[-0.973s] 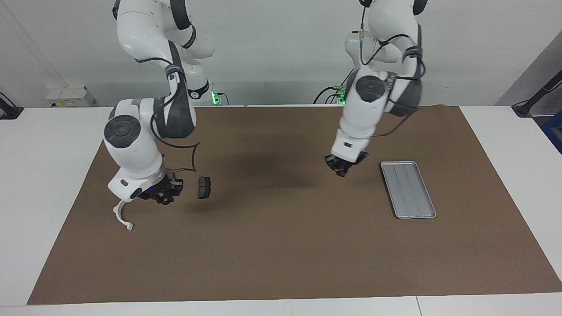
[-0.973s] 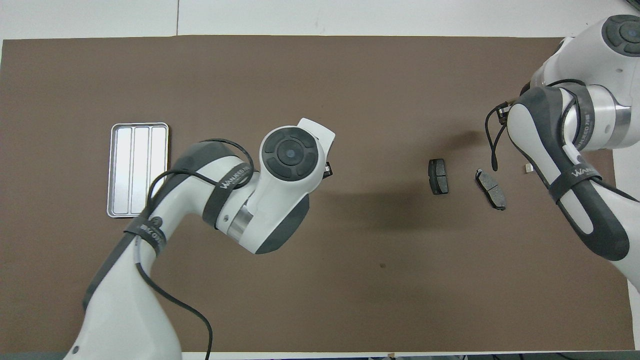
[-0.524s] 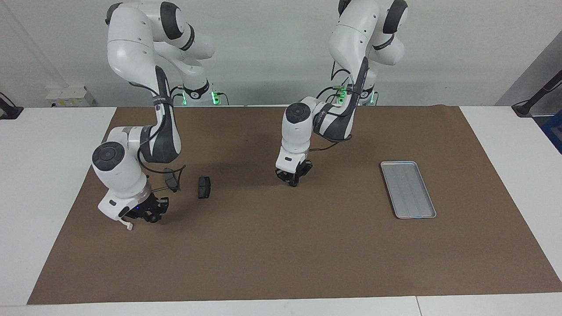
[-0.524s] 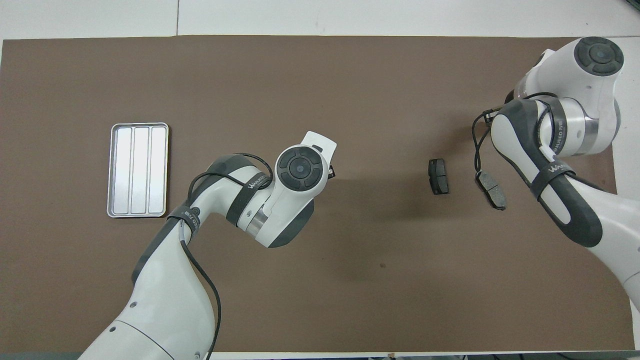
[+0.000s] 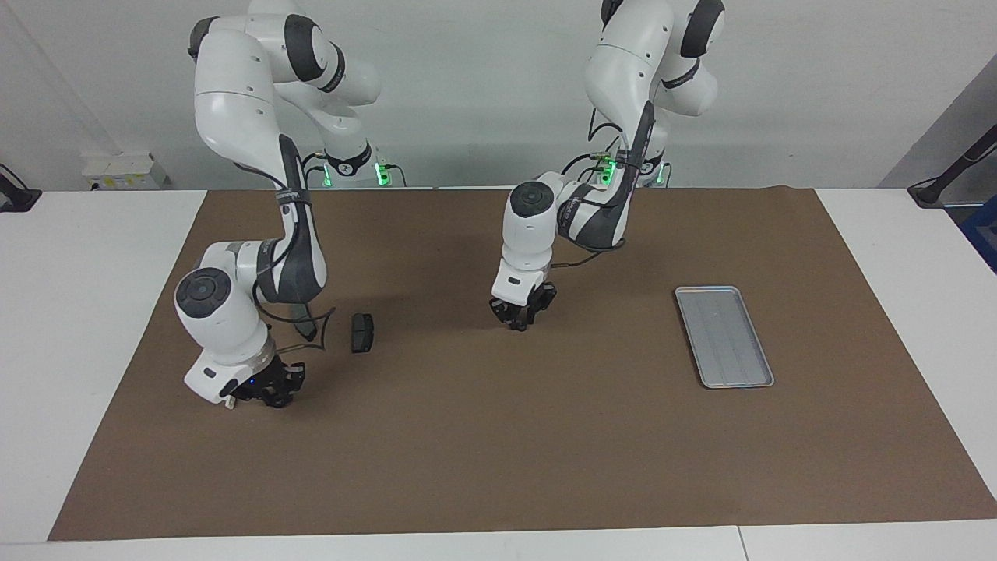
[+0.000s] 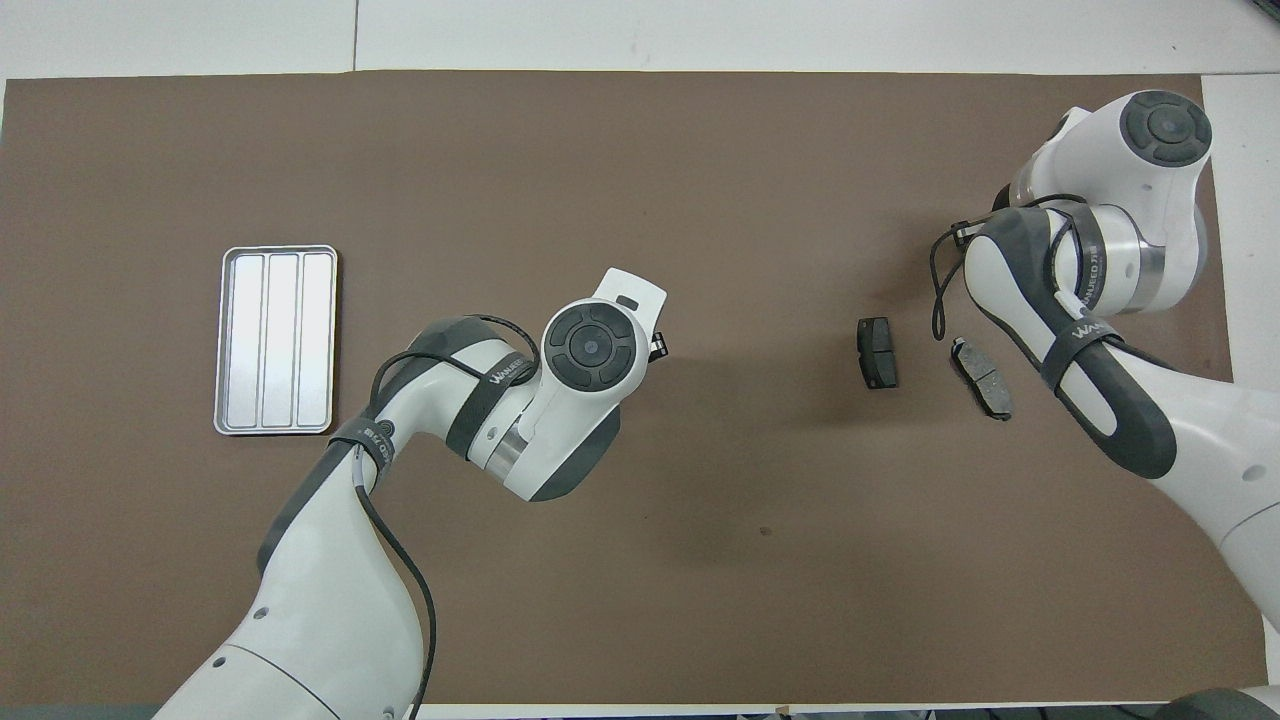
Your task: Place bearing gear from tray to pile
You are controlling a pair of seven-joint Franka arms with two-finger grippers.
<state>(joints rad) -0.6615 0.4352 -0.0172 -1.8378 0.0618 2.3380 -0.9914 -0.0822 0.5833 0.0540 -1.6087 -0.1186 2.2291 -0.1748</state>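
The silver tray (image 5: 724, 336) lies toward the left arm's end of the mat, its ribbed floor bare, also seen from overhead as the tray (image 6: 277, 340). No bearing gear shows in either view. My left gripper (image 5: 520, 318) hangs low over the middle of the mat, and whether it holds anything is hidden. The pile is toward the right arm's end: one dark brake pad (image 5: 362, 333), a second brake pad (image 6: 982, 377), and a white bracket (image 5: 229, 403) of which only a tip shows. My right gripper (image 5: 269, 392) is down at the mat right beside that tip.
A brown mat (image 5: 498, 452) covers the white table (image 5: 78, 312). The right arm's forearm and its cable hang over the second brake pad in the facing view. From overhead, both arms' hands hide their grippers and the mat under them.
The left arm dropped low over the middle of the mat. The right gripper came down onto the spot where the bracket lies, covering most of it.
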